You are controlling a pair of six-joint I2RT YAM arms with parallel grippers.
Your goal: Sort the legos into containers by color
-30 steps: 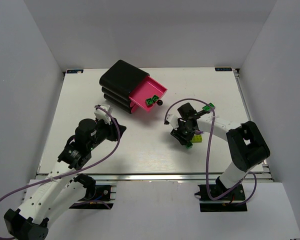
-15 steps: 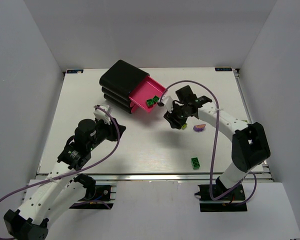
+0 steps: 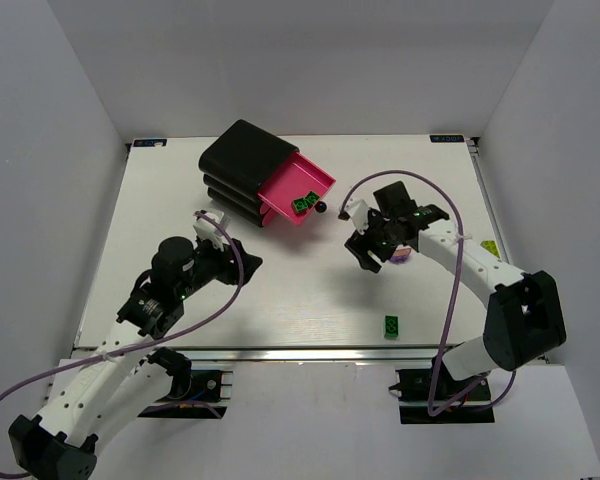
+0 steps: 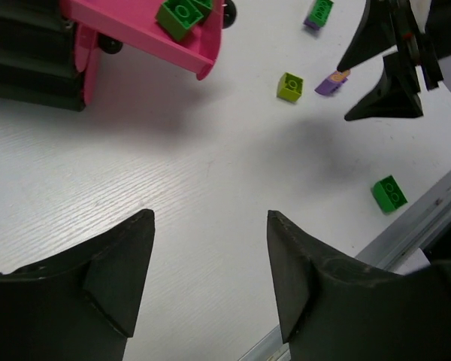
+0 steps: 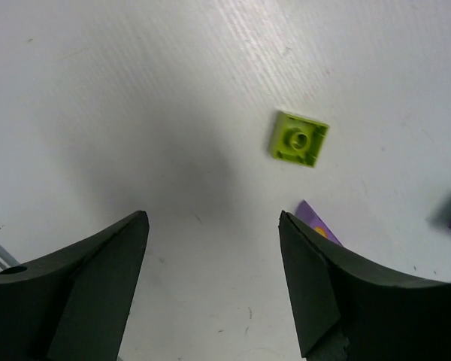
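Two dark green bricks [image 3: 302, 203] are sitting in the pulled-out top drawer [image 3: 290, 185] of the black drawer unit [image 3: 242, 160], so that colour's underway, but the rest of the legos are loose on the table [image 3: 280, 290]: a yellow-green brick [image 5: 299, 139], a purple piece [image 5: 319, 224] just beside it, and one more dark green brick [image 3: 391, 325] down near the front edge. Right hand [image 5: 212, 226] hangs over the yellow-green one with its fingers spread wide and nothing between them; left hand [image 4: 210, 226] is spread and empty too, high over bare table, well apart from any brick. What I'd worry about: those two pieces lie close enough that a sloppy descent could catch both or knock one aside, and the yellow-green brick sits off toward one finger rather than centred, so closing from here would probably just clip a corner and flick it away. Also only the top drawer is out, and it's got green in it, so unless another one gets opened the colours end up mixed. Funny thing with the views: from overhead I can't make out the yellow-green brick at all, the right hand covers it, you only get it from the wrist cameras, and the left wrist one also picks up another small purple-and-green bit [image 4: 319, 11] farther back.
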